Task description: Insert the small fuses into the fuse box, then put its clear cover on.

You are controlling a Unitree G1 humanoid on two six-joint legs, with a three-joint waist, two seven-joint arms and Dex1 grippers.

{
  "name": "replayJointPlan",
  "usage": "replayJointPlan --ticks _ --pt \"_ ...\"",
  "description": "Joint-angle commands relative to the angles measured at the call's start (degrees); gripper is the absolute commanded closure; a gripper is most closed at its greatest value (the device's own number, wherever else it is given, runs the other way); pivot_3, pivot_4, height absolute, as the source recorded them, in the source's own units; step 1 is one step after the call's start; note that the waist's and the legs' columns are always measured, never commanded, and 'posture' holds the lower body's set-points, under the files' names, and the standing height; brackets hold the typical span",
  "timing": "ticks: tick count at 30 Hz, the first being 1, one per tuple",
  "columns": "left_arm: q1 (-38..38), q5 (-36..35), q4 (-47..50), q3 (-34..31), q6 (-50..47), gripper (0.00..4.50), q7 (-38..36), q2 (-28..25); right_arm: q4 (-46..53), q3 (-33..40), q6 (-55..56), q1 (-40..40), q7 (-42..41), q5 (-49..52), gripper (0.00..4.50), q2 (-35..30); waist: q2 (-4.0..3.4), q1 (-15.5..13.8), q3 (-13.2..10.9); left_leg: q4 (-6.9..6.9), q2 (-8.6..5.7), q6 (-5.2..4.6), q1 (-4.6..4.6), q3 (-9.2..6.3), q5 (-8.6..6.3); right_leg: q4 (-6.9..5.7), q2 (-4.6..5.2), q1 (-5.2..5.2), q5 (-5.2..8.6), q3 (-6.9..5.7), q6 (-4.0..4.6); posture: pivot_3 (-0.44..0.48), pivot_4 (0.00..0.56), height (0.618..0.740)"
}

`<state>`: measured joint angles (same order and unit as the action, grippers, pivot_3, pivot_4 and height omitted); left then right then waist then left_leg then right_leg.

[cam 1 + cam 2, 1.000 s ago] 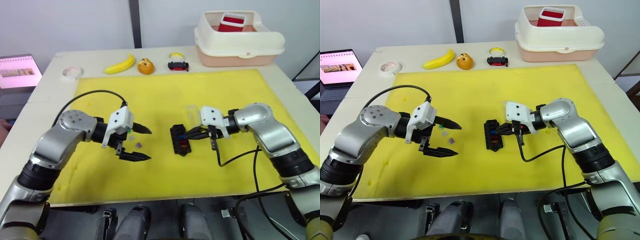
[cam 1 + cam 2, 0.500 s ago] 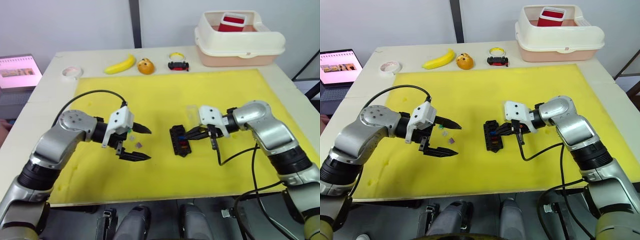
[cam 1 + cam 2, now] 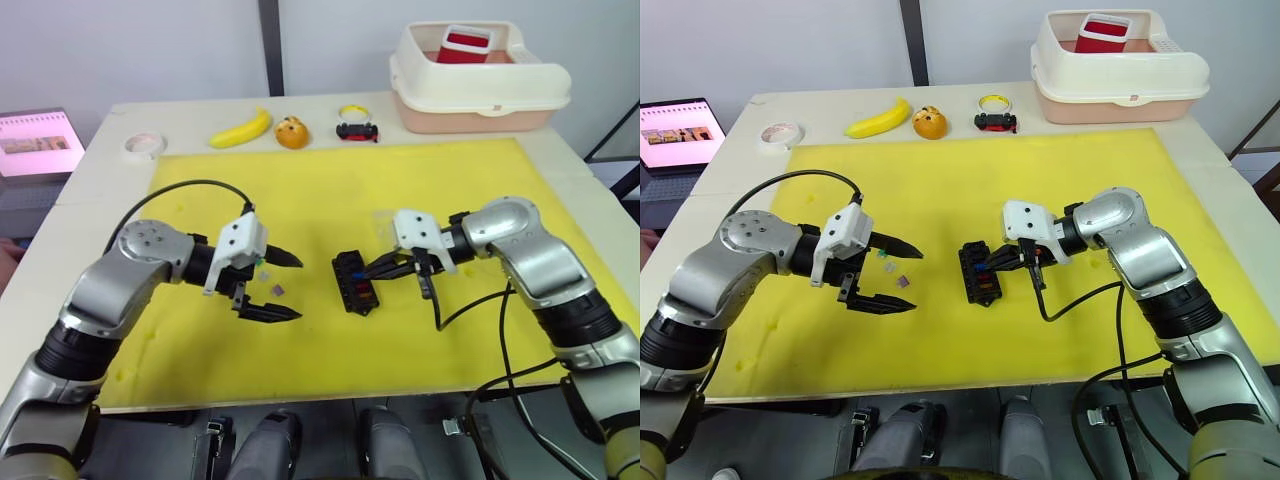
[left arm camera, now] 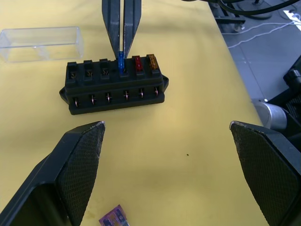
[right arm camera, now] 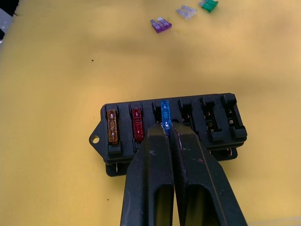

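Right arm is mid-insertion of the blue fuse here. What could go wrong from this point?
The right gripper pinches the blue fuse at the fuse box, which lies loose on the yellow mat; pushing could slide or tip it, or seat the fuse crooked. The clear cover lies just behind the box and might get knocked. The open left gripper hovers over the loose purple fuse.

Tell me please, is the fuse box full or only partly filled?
Partly filled: the fuse box holds an orange fuse and a red fuse; three slots are empty.
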<state>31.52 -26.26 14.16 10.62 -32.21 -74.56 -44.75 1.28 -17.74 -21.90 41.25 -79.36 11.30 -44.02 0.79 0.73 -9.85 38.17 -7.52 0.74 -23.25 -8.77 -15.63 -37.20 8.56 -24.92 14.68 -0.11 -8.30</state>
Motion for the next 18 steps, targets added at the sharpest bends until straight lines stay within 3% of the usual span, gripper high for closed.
replayJointPlan --ticks 1,8,18 --pt "0.53 0.06 1.13 -0.33 0.41 0.04 0.18 -0.18 2.38 0.49 2.65 1.02 -0.69 -1.1 4.5 -0.99 0.0 0.01 0.0 0.0 0.0 0.0 0.0 0.0 0.0 0.0 0.0 0.0 0.0 0.0 0.0 0.0 0.15 0.74" --pt "0.55 0.31 1.2 -0.32 0.39 0.04 0.27 -0.22 2.49 -1.37 7.95 1.04 -0.08 -6.58 4.5 -1.83 0.0 0.02 0.0 0.0 0.0 0.0 0.0 0.0 0.0 0.0 0.0 -0.01 0.0 0.0 0.0 0.0 0.15 0.74" --pt "1.06 1.29 0.42 0.1 1.08 0.04 0.08 0.2 7.13 0.32 2.22 2.68 -1.82 -3.5 4.5 -1.62 0.0 0.0 0.0 0.0 0.0 0.0 0.0 0.0 0.0 0.0 -0.01 -0.01 0.0 0.0 0.0 0.0 0.15 0.74"
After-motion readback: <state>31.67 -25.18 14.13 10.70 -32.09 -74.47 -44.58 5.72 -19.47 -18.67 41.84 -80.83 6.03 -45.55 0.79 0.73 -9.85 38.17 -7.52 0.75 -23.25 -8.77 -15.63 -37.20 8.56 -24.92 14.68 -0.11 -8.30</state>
